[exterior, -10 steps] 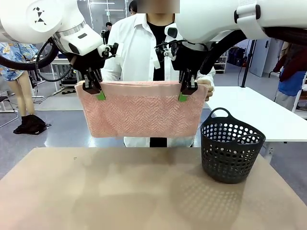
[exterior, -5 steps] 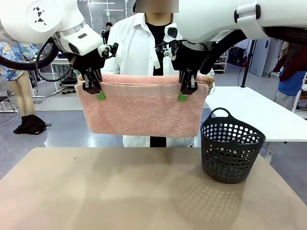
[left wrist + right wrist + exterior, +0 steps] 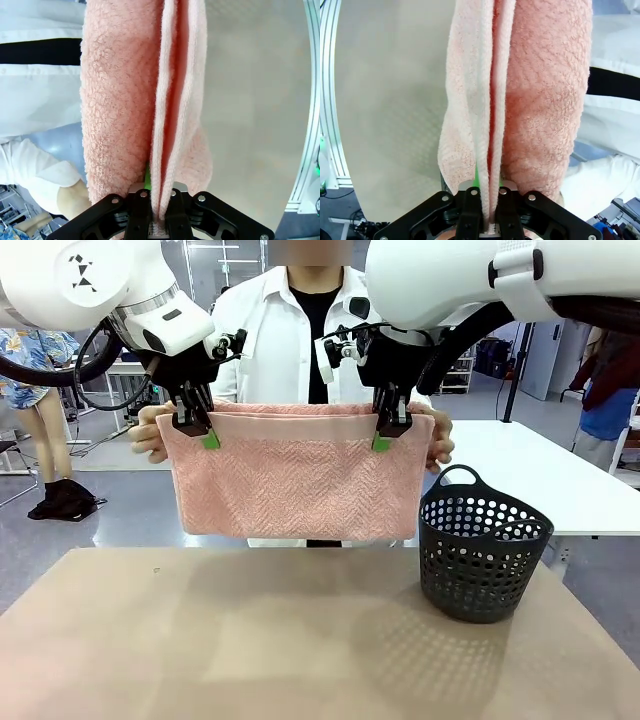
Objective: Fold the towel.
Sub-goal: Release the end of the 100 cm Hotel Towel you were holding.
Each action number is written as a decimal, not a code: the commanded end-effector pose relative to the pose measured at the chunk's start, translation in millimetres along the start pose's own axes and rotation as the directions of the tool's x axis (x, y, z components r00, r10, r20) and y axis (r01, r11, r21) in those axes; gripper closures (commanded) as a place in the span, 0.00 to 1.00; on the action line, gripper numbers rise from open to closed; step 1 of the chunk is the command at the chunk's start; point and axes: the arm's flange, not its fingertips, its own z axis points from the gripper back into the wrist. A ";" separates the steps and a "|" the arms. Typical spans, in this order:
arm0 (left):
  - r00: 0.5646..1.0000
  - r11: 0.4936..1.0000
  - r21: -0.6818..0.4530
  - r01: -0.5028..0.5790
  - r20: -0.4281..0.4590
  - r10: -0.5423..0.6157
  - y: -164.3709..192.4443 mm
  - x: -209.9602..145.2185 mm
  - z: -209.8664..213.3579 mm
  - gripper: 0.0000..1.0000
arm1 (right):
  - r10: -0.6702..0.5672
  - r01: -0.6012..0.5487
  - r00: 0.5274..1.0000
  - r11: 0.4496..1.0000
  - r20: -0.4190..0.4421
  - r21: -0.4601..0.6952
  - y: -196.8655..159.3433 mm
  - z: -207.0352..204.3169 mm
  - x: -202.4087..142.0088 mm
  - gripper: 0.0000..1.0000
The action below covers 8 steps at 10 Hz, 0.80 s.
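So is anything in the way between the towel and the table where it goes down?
Nothing visible is. The towel hangs from the left claw and right claw, and the table below looks bare. Only the black basket stands close, by the towel's lower right corner.

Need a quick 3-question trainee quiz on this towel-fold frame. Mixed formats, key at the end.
1. Multiple choice: the left gripper and the right gripper are each shut on: A) nothing, B) the top edge of the towel, C) the person's sleeve.
2. True or false: the basket stands on the table, to the robot's right of the hanging towel.
3. Fill in: at the towel's two ends, beside the grippers, are the person's ____.
Key: 1 B. 2 true. 3 hands.
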 end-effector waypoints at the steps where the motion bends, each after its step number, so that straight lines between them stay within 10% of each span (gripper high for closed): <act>1: 1.000 1.000 0.003 -0.004 0.000 0.004 0.8 -0.8 1.7 1.00 | 0.011 -0.011 1.000 1.000 -0.002 0.001 0.4 0.5 -1.1 1.00; 5: 1.000 1.000 0.003 -0.004 0.000 0.004 0.8 -0.8 1.7 1.00 | -0.002 0.002 1.000 1.000 0.007 -0.003 -0.9 1.8 0.4 0.96; 8: 1.000 1.000 0.008 0.001 0.027 -0.001 4.4 -1.0 4.9 0.44 | -0.020 0.021 1.000 1.000 0.023 -0.022 -4.1 5.2 -1.9 0.56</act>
